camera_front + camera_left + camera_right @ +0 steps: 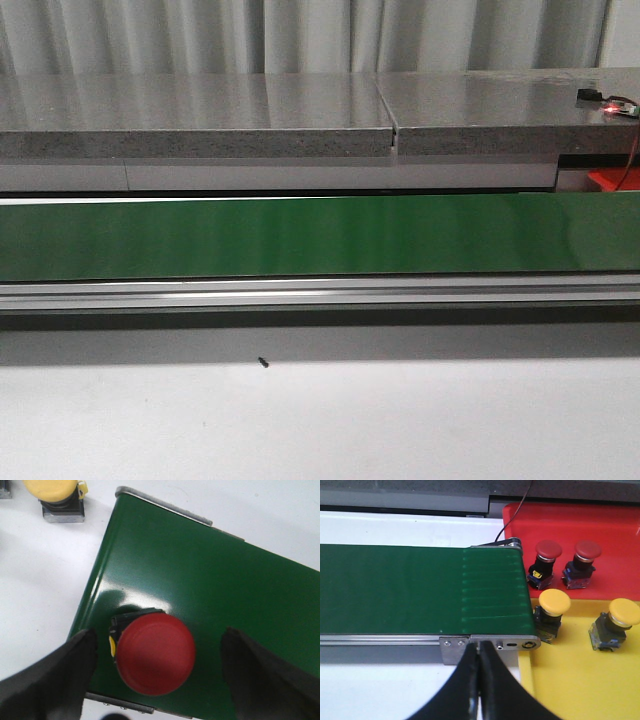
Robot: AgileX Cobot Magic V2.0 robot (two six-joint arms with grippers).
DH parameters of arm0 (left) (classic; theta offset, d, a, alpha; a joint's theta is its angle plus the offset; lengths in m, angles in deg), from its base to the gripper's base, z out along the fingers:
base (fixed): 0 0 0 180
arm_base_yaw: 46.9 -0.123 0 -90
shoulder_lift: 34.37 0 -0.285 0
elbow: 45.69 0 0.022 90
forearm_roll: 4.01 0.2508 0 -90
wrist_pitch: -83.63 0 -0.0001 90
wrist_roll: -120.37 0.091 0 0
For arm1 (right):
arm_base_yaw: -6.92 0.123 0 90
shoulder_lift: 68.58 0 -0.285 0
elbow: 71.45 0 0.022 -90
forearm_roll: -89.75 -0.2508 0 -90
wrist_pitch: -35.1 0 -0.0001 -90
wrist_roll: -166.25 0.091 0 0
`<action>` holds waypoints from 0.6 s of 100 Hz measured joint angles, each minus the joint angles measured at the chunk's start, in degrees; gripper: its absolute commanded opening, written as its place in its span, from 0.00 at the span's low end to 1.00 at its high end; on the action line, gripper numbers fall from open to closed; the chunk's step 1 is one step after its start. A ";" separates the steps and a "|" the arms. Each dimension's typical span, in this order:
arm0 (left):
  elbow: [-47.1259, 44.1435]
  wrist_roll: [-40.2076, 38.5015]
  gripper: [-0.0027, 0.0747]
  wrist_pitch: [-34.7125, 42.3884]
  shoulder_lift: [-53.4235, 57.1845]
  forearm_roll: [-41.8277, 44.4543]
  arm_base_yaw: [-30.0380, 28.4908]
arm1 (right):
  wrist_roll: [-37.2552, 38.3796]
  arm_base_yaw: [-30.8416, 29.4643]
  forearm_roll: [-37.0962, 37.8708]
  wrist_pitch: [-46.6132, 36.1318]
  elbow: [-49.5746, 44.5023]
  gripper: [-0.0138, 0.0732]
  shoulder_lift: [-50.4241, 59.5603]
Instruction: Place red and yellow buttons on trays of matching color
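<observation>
Left wrist view has a red button (155, 652) sitting cap-up on the green belt (210, 580) near its end, between the wide-open left gripper (160, 672). The right wrist view shows the red tray (620, 535) and yellow tray (570, 680), with the right gripper (480, 680) pinched closed on nothing.

An industrial test bench or lab: a green conveyor belt (300, 238) in an aluminium frame on a white worktop (320, 420), grey stone-like slabs (200, 115) and corrugated sheeting behind
</observation>
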 measured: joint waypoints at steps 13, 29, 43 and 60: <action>-0.09 0.00 0.72 0.55 1.20 -0.17 0.00 | 0.00 0.00 0.00 0.00 0.00 0.08 0.00; -0.09 0.00 0.72 1.71 5.68 0.12 0.00 | 0.00 0.00 0.00 0.00 0.00 0.08 0.00; -0.09 0.00 0.72 1.79 9.04 0.25 -1.40 | 0.00 0.00 0.00 0.00 0.00 0.08 0.00; -0.09 0.00 0.72 0.90 9.92 0.48 -6.08 | 0.00 0.00 0.00 0.00 0.00 0.08 0.00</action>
